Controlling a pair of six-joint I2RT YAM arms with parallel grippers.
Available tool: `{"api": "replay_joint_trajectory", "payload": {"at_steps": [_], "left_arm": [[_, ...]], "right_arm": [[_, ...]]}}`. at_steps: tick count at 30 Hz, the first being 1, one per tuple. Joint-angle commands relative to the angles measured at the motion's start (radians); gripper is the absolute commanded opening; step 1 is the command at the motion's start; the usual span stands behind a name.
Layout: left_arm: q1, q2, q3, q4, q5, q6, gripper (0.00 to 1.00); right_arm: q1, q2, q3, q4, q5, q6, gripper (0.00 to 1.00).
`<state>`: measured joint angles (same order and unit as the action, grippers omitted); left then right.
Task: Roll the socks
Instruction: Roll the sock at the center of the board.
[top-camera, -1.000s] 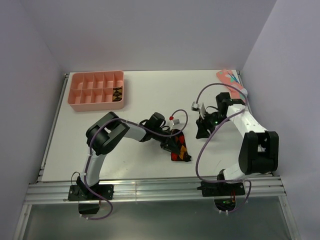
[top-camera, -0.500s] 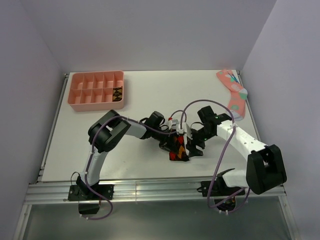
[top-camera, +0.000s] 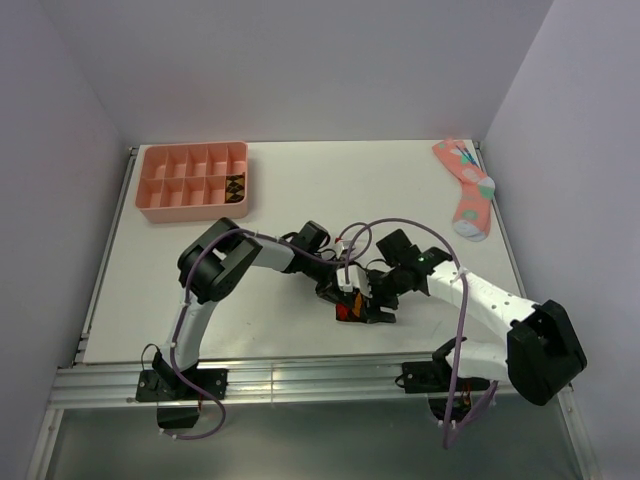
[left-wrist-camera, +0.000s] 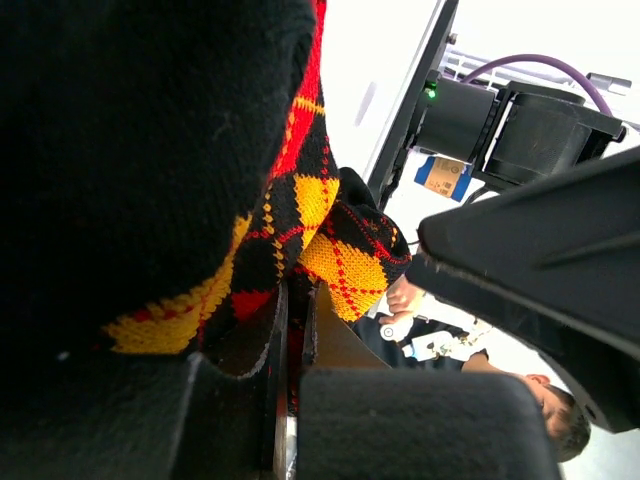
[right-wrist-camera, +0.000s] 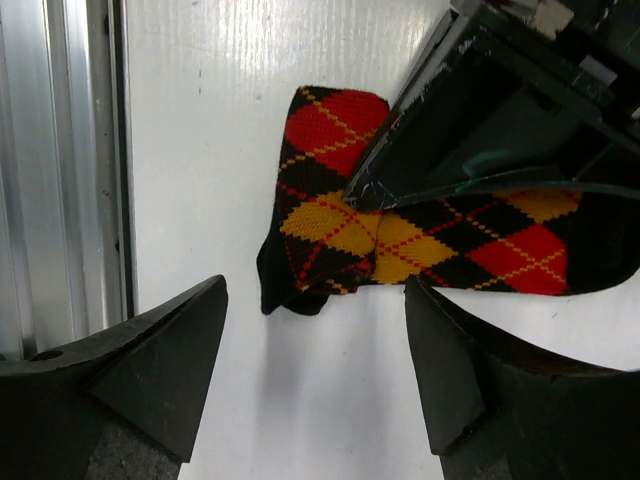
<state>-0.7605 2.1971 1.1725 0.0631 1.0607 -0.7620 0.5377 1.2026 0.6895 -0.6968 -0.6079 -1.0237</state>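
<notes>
Limp black, red-and-orange argyle sock (right-wrist-camera: 330, 225) pinched mid-frame in left fingers (right-wrist-camera: 480, 120); right fingers (right-wrist-camera: 150, 370) wide above its bunched end, likeliest hold.

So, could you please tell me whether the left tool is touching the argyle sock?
Touching. The left wrist view shows the left tool shut on the sock, with the fabric pinched between its jaws.

dark argyle sock (right-wrist-camera: 430, 245), one end folded

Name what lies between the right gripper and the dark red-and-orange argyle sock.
Right wrist view: only bare white table separates the open right gripper from the argyle sock.
</notes>
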Motion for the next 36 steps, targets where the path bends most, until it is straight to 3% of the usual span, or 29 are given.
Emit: {"api": "replay_joint_trajectory", "payload": {"at_steps": [1,15,24,26,29,31,36], "left_arm": [[0.006,0.099,-0.05,-0.166,-0.229,0.127,0.0],[0.012,0.095,-0.065,-0.149,-0.215,0.122,0.0],[0.012,0.038,-0.115,-0.071,-0.243,0.064,0.0],[0.012,-0.003,-0.141,0.025,-0.275,0.024,0.01],[0.007,-0.075,-0.188,0.125,-0.327,-0.022,0.05],[0.003,-0.115,-0.235,0.2,-0.369,-0.06,0.18],[-0.007,-0.221,-0.309,0.416,-0.464,-0.109,0.31]], "right_arm": [[0.028,-0.032,-0.011,0.071,0.023,0.033,0.78],[0.14,0.078,-0.035,0.155,0.102,0.07,0.69],[0.143,0.152,-0.018,0.175,0.099,0.115,0.4],[0.143,0.179,-0.008,0.161,0.089,0.125,0.35],[0.133,0.199,0.007,0.146,0.08,0.134,0.3],[0.119,0.222,0.03,0.114,0.077,0.131,0.29],[0.088,0.314,0.099,-0.004,0.027,0.12,0.29]]}}
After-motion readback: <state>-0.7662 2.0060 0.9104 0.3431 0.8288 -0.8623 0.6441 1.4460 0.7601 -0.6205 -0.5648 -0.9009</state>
